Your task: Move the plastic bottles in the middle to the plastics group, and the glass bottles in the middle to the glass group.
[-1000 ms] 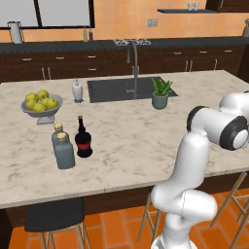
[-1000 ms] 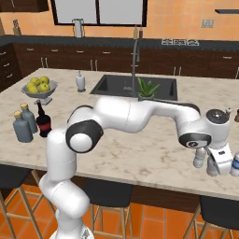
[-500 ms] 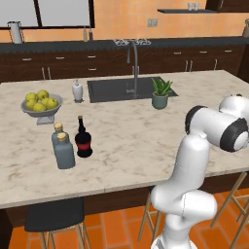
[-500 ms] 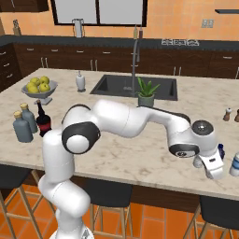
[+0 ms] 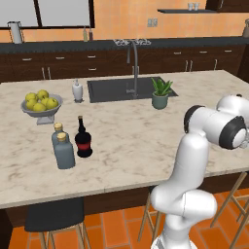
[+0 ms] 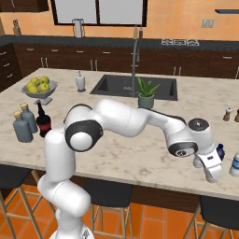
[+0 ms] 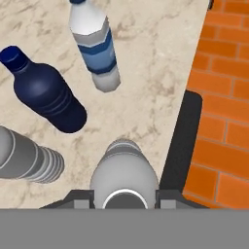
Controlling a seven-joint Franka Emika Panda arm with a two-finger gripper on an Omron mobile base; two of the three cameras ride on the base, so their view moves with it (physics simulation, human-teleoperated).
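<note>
Over the last second we see the arm swing down and to the left in the right base view, so the gripper (image 6: 214, 169) now hangs just over the right end of the tabletop (image 6: 121, 140), beside the plastics group. In the hand view a pale grey bottle (image 7: 124, 177) with a dark grey, white-rimmed top sits between the fingers (image 7: 78, 198) at the bottom of the frame, and we judge the gripper closed on it, carrying it. That suggests a plastic bottle is about to be set down with its kind: above it stand a navy bottle (image 7: 46, 92), ribbed and round-shouldered, a white bottle (image 7: 95, 46) with blue bands, and a ribbed grey one (image 7: 24, 155) at the left edge. The tabletop is veined marble. Left of centre in the left base view, the dark bottle (image 5: 83, 138), glossy and slim-necked with a red band, stands just beside two squat cork-topped bottles (image 5: 62, 147), so the glass looks sorted.
</note>
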